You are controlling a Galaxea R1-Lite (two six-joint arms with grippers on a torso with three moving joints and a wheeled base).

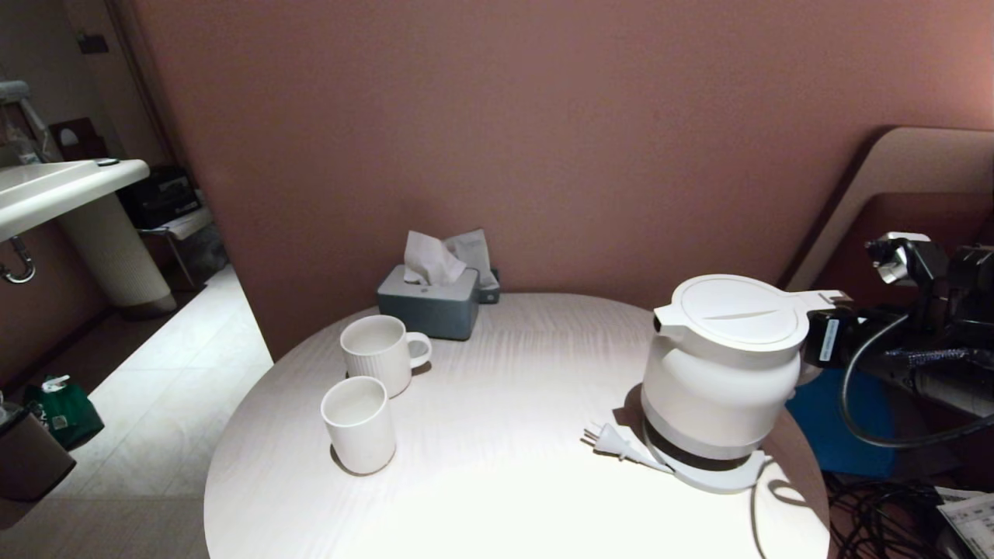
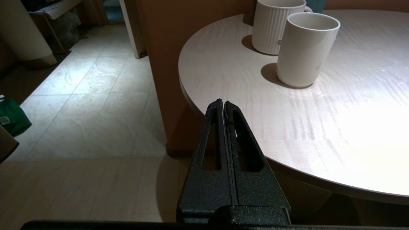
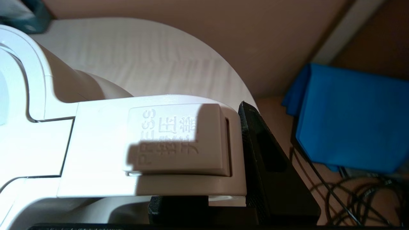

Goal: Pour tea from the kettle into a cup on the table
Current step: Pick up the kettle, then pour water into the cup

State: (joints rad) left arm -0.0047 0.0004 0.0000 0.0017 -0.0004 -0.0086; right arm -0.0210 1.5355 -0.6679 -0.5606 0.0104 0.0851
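Note:
The white kettle (image 1: 722,365) hangs just above its base at the right side of the table (image 1: 505,481), lid closed and spout facing left. My right gripper (image 1: 823,338) is shut on the kettle's handle (image 3: 153,143). One black finger (image 3: 255,143) lies against the handle's side, and the other is hidden under it. The plain white cup (image 1: 359,423) stands at the table's left, also seen in the left wrist view (image 2: 305,48). My left gripper (image 2: 222,102) is shut and empty, off the table's left edge and short of the cup. No tea shows.
A ribbed mug with a handle (image 1: 380,353) stands just behind the cup. A grey tissue box (image 1: 429,299) sits at the back. The grey base disc (image 1: 718,473) and its plug (image 1: 609,440) lie under and in front of the kettle. A blue bag (image 3: 351,118) and cables lie beside the table.

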